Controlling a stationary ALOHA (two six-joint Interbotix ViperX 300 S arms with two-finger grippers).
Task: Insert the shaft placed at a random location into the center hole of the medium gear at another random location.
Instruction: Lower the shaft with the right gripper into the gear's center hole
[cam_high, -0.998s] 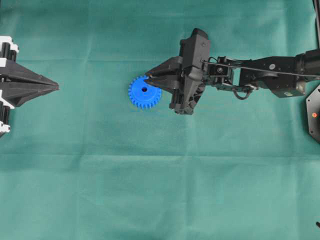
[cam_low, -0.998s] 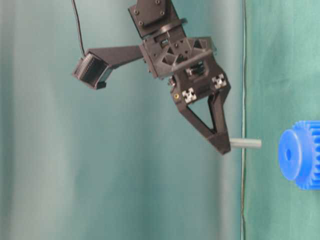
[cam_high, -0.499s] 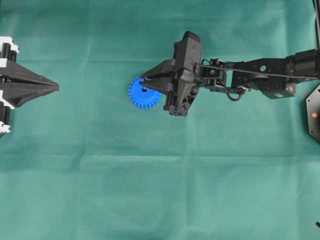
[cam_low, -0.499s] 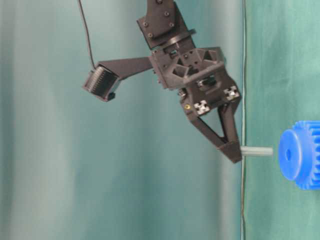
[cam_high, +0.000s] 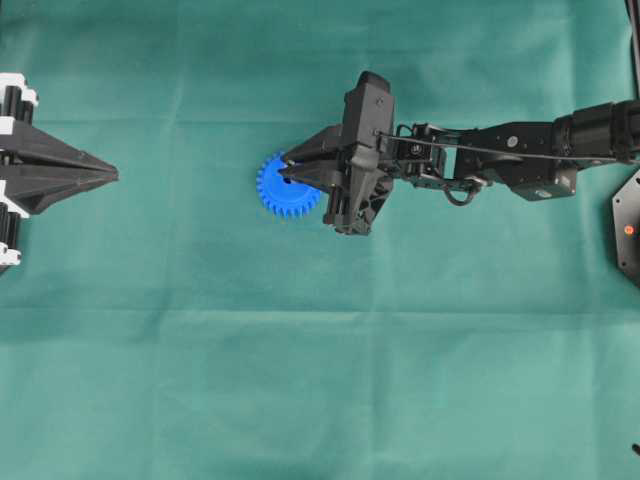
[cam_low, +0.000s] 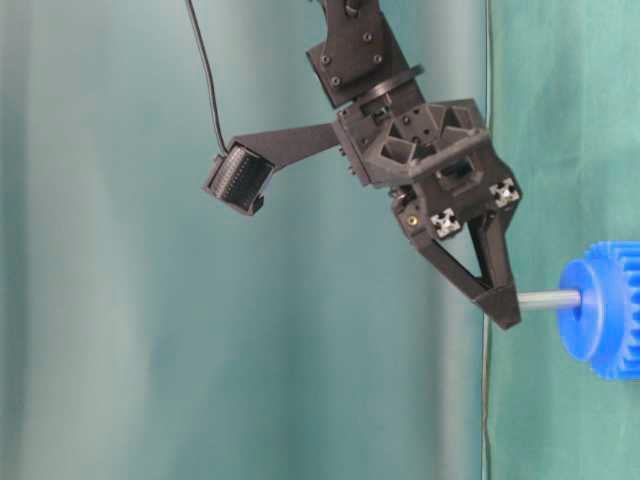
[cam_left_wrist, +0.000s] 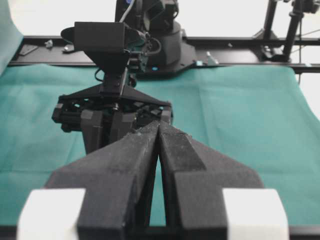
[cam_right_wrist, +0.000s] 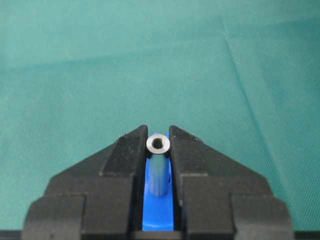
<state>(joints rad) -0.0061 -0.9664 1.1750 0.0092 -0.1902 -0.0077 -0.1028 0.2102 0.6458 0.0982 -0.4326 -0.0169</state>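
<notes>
Now I have the shaft (cam_low: 548, 298) pinched between the tips of my right gripper (cam_high: 288, 170), jaws narrow and clamped on its upper end, with the rest of the pin sticking out below. From the wrist view I look straight down its end face, blue showing beneath between the fingers (cam_right_wrist: 125, 150). The gear (cam_high: 287, 187) lies flat on the green cloth (cam_high: 320, 380), and my tips hang right over its middle, hiding the hole from above. In the table-level view the pin's free end meets the gear's face at about its centre; whether it has entered the hole or only rests on the rim of it I cannot tell.

So, as I judge it, this is the insertion itself. Next calls for a straight push along the pin's axis, held square to the gear face, then letting go only once it is seated. A tilt could jam it or skid the gear.

My left gripper (cam_left_wrist: 159, 150) is parked at the cloth's edge, well apart, jaws pressed together on nothing.
</notes>
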